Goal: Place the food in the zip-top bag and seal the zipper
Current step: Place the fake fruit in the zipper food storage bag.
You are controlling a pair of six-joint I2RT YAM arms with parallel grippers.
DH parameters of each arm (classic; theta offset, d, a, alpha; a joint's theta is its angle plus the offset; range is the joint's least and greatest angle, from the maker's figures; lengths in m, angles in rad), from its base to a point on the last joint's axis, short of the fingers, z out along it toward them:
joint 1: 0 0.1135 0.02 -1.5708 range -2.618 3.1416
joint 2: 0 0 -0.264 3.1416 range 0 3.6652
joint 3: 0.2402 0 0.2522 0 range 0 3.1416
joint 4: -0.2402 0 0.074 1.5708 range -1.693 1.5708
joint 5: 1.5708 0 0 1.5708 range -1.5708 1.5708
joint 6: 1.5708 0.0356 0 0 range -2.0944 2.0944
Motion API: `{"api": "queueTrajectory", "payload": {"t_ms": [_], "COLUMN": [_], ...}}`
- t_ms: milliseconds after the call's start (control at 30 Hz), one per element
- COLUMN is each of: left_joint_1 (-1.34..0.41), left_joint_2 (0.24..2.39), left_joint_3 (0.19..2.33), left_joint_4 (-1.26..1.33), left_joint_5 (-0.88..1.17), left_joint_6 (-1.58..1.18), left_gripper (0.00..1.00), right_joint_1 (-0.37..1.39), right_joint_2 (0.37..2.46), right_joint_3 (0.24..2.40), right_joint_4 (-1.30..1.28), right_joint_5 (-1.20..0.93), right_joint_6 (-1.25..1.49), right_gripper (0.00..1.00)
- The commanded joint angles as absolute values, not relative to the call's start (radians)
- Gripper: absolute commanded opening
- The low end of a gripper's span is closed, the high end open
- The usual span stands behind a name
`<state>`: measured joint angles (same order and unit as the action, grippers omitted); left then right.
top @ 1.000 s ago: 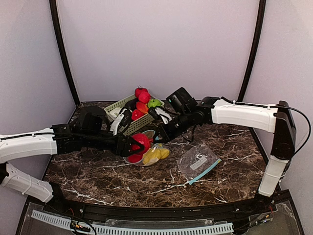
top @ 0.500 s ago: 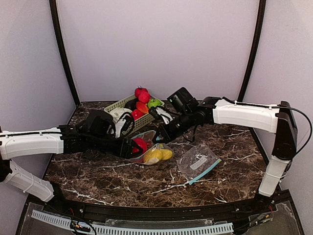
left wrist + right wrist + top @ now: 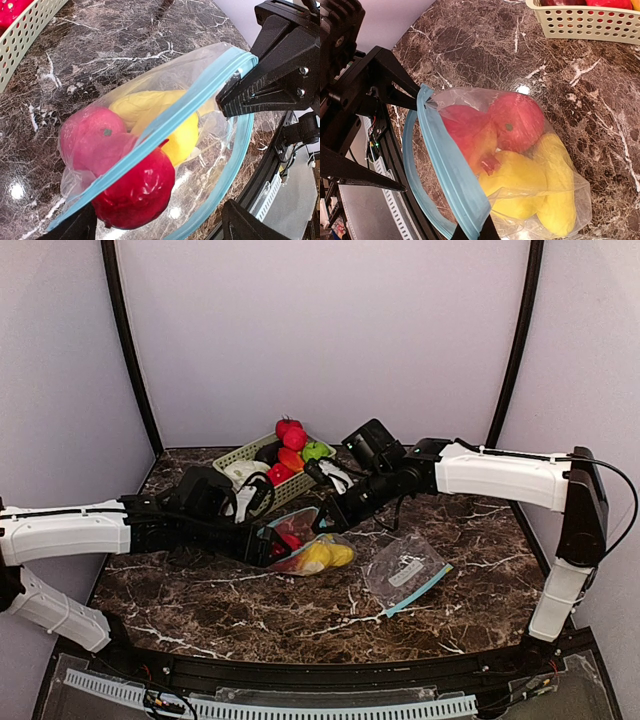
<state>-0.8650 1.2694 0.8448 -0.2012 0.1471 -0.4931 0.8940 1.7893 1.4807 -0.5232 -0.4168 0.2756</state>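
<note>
Two tools: right tool [image 3: 234,96] clamps bag rim [image 3: 190,102], left tool [image 3: 160,227] released; shove red fruit [image 3: 135,190] deeper, straight ahead of it.

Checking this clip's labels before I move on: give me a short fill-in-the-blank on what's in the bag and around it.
The right tool meets the bag at its ____ zipper strip.
The fruits inside are red or ____.
The remaining food sits in a pale perforated ____.
Missing words: blue; yellow; basket.
</note>
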Motion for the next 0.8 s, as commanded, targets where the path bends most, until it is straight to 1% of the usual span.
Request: {"api": "queueTrajectory", "payload": {"t_ms": [0,233,400,467,600,767], "left_joint_1": [-0.867,-0.865,-0.838,-0.819,-0.786,-0.781], "left_joint_2": [1.218,1.056,1.026,1.026,1.043,1.107], "left_joint_3": [0.88,0.896,0.866,0.841,0.797,0.791], "left_joint_4": [-0.276,-0.351,-0.418,-0.419,-0.365,-0.313], "left_joint_5": [0.137,0.11,0.064,0.069,0.129,0.188], "left_joint_6": [-0.479,-0.496,-0.53,-0.553,-0.582,-0.58], "left_gripper": [0.87,0.89,0.89,0.86,0.75,0.71], "right_joint_1": [0.893,0.895,0.894,0.894,0.894,0.894], "right_joint_2": [1.757,1.757,1.76,1.76,1.76,1.759], "right_joint_3": [1.479,1.48,1.483,1.483,1.481,1.479], "right_joint_4": [-0.501,-0.502,-0.502,-0.503,-0.503,-0.502], "right_joint_5": [-0.431,-0.433,-0.442,-0.445,-0.448,-0.445], "right_joint_6": [0.281,0.28,0.278,0.277,0.276,0.277], "right_gripper": [0.0,0.0,0.0,0.0,0.0,0.0]}}
